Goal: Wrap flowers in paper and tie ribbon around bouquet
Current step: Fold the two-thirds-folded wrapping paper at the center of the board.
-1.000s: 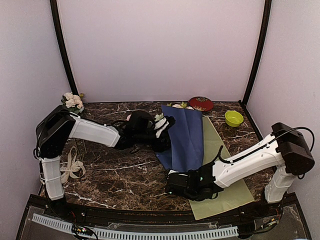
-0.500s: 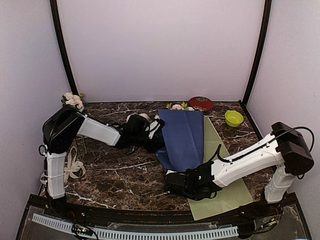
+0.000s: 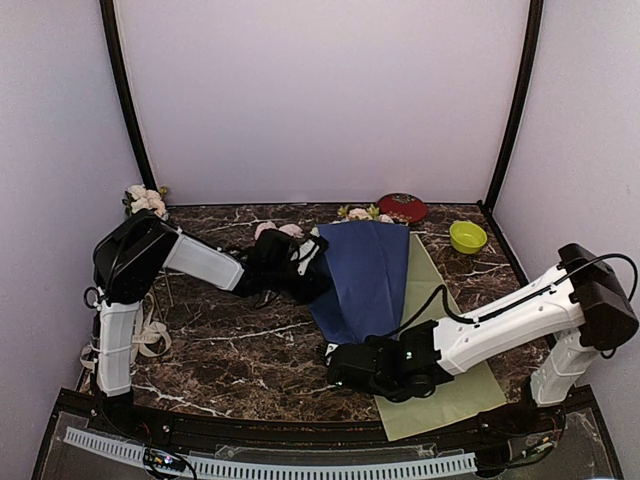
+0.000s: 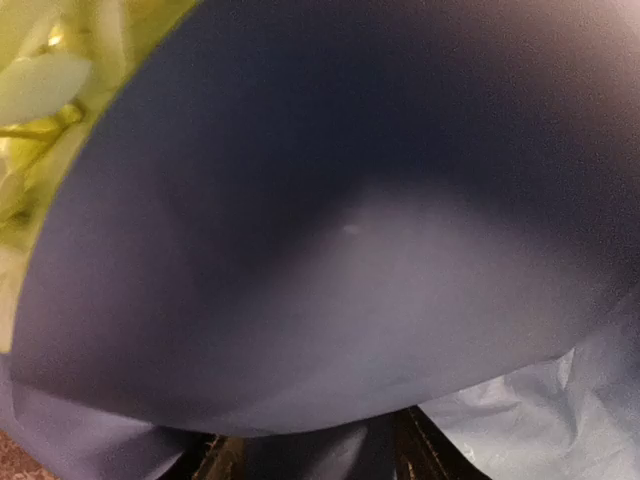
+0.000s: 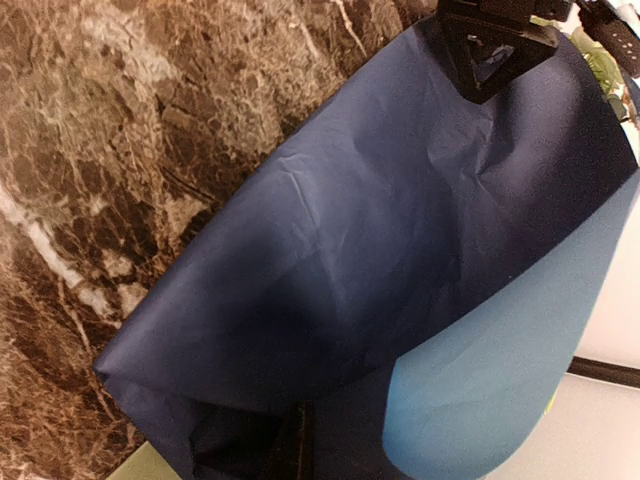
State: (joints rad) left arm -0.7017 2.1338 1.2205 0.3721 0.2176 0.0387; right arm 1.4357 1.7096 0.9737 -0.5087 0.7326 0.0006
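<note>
Lying loose at the far left, the ribbon (image 3: 148, 335) awaited tying. The left gripper (image 3: 312, 258), partly open, sat at the left edge of the paper (image 3: 368, 270), which covered the flowers (image 3: 357, 213). The right gripper (image 3: 335, 362), fully closed, pinched its near tip, so wrapping seemed half done.

Pale lilac walls (image 3: 320, 90), dark marble table (image 3: 230, 350)

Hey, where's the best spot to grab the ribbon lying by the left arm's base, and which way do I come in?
Probably a loose loop of the ribbon on the inner side of the left arm's base. Come straight down, pincer across the band's width: it lies limp and flat on the table, so a sideways approach would find no edge to catch.
</note>
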